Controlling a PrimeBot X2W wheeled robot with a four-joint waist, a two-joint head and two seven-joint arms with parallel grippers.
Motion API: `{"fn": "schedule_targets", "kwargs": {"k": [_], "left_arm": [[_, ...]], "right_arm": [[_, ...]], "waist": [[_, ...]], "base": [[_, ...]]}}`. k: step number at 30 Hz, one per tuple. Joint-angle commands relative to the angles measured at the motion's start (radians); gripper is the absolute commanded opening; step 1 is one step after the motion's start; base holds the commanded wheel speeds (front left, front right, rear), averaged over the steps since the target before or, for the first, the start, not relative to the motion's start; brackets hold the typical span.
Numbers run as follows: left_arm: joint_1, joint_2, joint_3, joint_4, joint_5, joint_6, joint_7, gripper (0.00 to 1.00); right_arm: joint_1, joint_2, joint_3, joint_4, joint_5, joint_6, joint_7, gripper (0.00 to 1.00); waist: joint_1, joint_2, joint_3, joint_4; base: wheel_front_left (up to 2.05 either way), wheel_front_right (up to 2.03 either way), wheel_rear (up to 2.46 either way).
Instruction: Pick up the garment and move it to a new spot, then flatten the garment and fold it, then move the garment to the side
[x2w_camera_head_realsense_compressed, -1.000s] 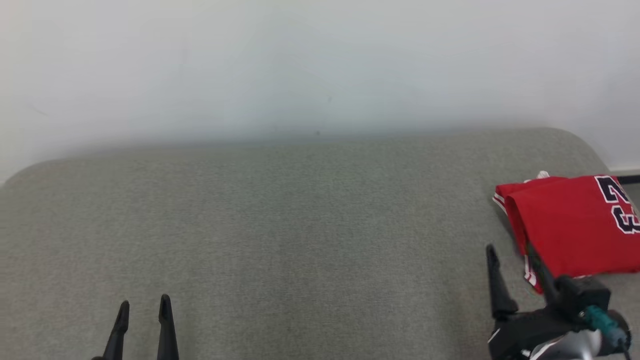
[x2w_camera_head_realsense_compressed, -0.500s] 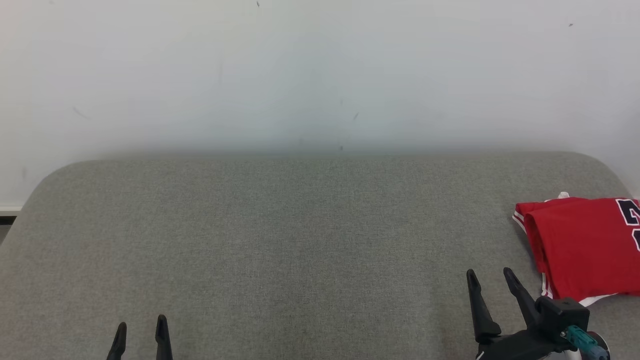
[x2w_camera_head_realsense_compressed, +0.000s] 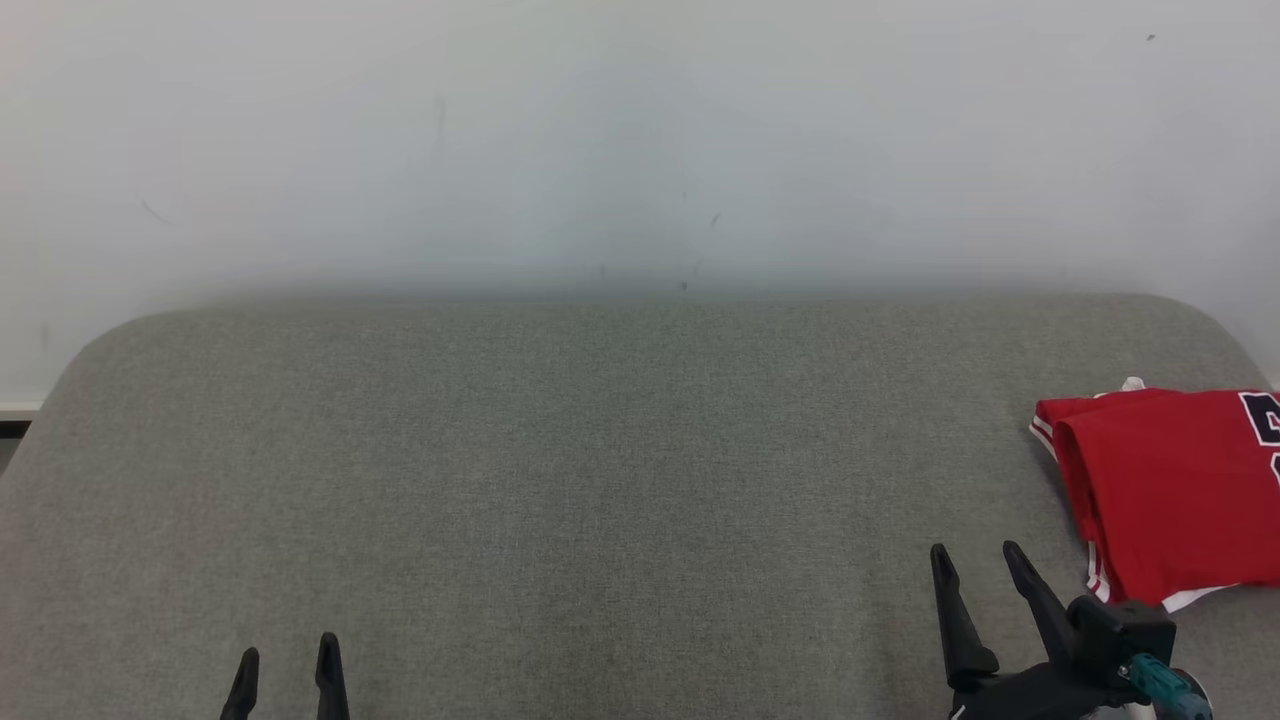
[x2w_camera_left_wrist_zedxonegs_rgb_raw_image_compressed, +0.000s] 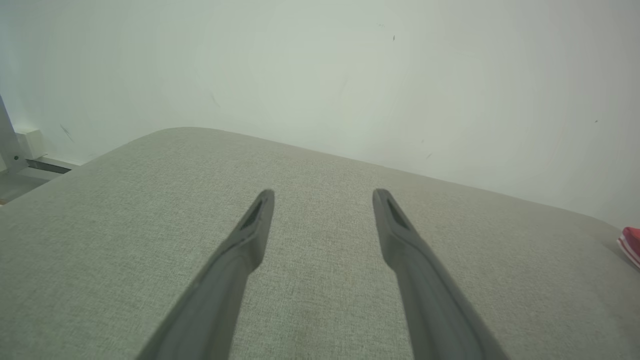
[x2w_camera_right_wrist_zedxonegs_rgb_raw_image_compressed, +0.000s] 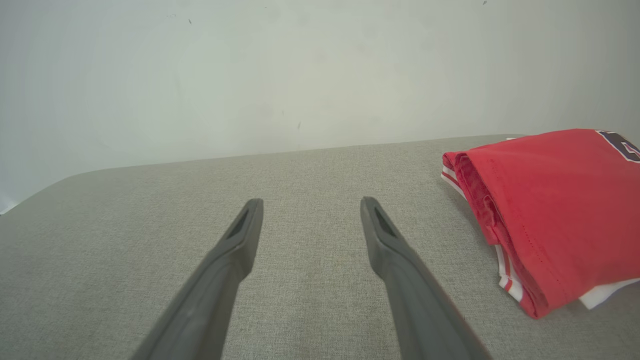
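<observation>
Grey fabric covers the table (x2w_camera_head_realsense_compressed: 560, 480), with a pale wall (x2w_camera_head_realsense_compressed: 640, 130) behind. At the right edge of the frame the folded red garment (x2w_camera_head_realsense_compressed: 1170, 490) lies flat on it. Just left of it, at lower right, the right tool (x2w_camera_head_realsense_compressed: 976, 553) has its fingers parted and empty. The left tool (x2w_camera_head_realsense_compressed: 288, 648), at lower left, is likewise released.

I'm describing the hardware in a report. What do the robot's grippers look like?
The left gripper and right gripper each have two long, slim, dark grey fingers tapering to narrow tips, each with a slot-like recess. Behind the right one's fingers sits a black boxy housing with a teal connector.
</observation>
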Motion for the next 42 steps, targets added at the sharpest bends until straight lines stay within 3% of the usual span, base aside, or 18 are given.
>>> {"fn": "schedule_targets", "kwargs": {"k": [1, 2, 3, 7, 25, 42], "left_arm": [[-0.005, -0.002, -0.002, 0.003, -0.004, -0.003, -0.003, 1.0], [-0.005, -0.002, -0.003, 0.006, -0.006, -0.004, -0.003, 1.0], [0.0, 0.0, -0.002, 0.007, -0.007, 0.0, 0.0, 0.0], [0.005, -0.005, -0.001, 0.046, -0.008, 0.001, 0.004, 0.0], [-0.074, -0.004, -0.013, 0.079, -0.317, -0.001, 0.076, 0.0], [-0.13, -0.003, -0.024, 0.103, -0.544, -0.003, 0.129, 0.0]], "right_arm": [[-0.001, 0.001, 0.003, 0.0, 0.004, -0.002, -0.005, 1.0], [-0.001, 0.001, 0.004, 0.002, 0.004, -0.002, -0.006, 1.0], [-0.003, 0.001, 0.004, 0.006, 0.003, 0.0, 0.0, 0.0], [0.018, 0.002, 0.005, 0.047, 0.005, 0.0, 0.003, 0.0], [-0.018, 0.001, -0.052, 0.051, 0.336, 0.0, 0.063, 0.0], [-0.043, 0.001, -0.092, 0.053, 0.579, -0.001, 0.105, 0.0]], "waist": [[0.0, 0.0, 0.0, 0.001], [0.0, 0.0, 0.0, 0.001], [0.0, 0.0, 0.0, 0.001], [0.0, 0.0, 0.0, 0.001], [0.0, 0.0, 0.01, -0.001], [0.0, 0.0, 0.018, -0.003]], "base": [[0.0, 0.0, 0.0], [0.0, 0.0, 0.0], [0.0, 0.0, 0.0], [0.0, 0.0, 0.0], [0.0, 0.0, 0.0], [0.0, 0.0, 0.0]]}}
